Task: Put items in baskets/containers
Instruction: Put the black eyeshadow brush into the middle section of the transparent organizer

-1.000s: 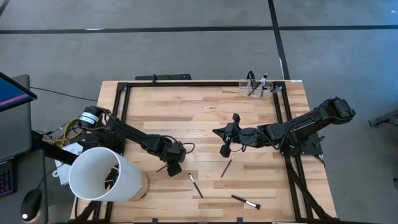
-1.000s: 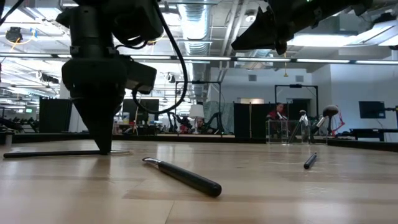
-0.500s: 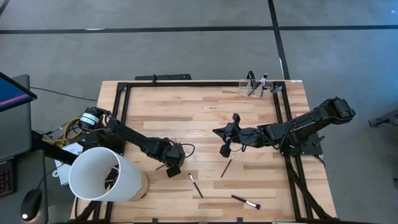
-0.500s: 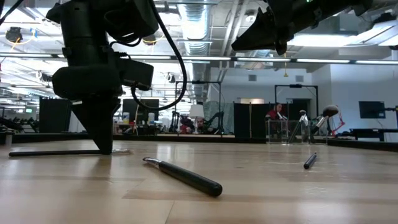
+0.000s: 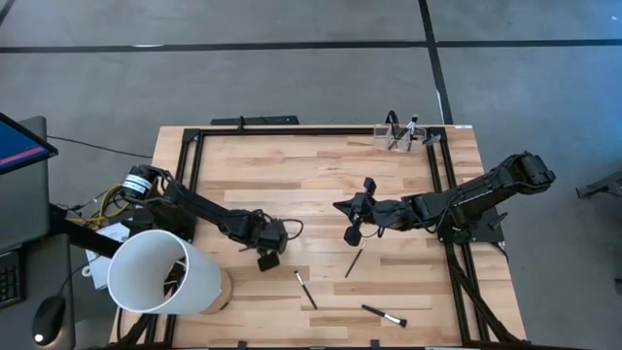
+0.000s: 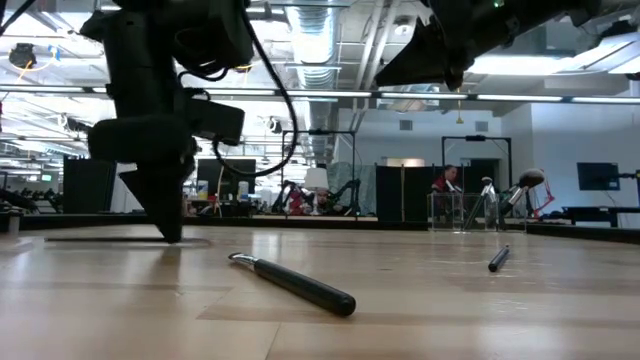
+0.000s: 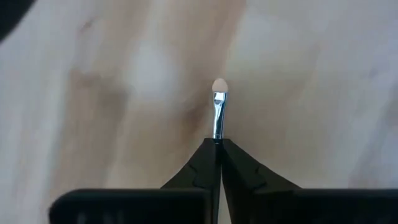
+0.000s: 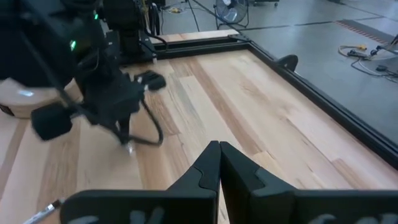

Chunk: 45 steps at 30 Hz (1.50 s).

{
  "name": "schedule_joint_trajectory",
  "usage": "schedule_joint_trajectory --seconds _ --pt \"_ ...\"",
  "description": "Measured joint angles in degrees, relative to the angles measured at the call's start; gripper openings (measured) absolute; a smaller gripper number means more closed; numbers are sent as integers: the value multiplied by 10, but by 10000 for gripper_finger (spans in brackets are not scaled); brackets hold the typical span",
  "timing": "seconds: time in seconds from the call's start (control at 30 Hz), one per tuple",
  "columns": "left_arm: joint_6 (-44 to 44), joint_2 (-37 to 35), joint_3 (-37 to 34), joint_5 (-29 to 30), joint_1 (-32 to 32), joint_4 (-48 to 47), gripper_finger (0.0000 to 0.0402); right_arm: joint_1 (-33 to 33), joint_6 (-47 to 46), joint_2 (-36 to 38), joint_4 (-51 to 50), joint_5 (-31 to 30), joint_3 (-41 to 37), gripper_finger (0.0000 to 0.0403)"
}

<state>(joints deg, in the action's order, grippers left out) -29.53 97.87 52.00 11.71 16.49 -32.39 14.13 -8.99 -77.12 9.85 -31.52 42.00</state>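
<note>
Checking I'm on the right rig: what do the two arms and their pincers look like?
Both arms are dark, jointed and slim. The left arm trails black cable loops, with yellow wiring at its base. The right arm is matching black. Each pincer, left pincer and right pincer, has two tapered black fingers.

Left gripper point(image 6: 170, 236) tip down on table point(image 6: 420, 300); dark brush point(image 6: 295, 284) lying near centre; second brush point(image 6: 498, 258) farther right

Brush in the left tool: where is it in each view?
High: brush hidden mostly under the left tool, left of centre.
Low: thin dark line on the wood at far left.
Left wrist: centre, pale tip up.
Right wrist: too blurred to tell.
Shared landmark: left tool, shut on it.
</note>
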Motion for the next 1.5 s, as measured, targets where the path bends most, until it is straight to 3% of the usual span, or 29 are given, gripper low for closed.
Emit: schedule_joint_trajectory --seconds 0.33,0.57,0.9,1.13,1.33,1.5 --pt "101 -126 2 25 -24 130 12 -8 4 0 -56 2 -3 0" --pt "206 -147 2 14 -58 274 12 -8 34 0 -45 30 -28 0" --pt "274 -147 0 -121 -109 442 13 -9 48 7 -67 31 -30 0" --pt "268 -145 -98 -198 -147 680 13 3 45 62 -79 29 -30 0" --pt "256 -145 -162 -278 -193 873 12 22 62 55 33 88 -30 0" --pt "243 -145 -175 -291 -202 919 12 19 99 -6 188 136 -30 0"
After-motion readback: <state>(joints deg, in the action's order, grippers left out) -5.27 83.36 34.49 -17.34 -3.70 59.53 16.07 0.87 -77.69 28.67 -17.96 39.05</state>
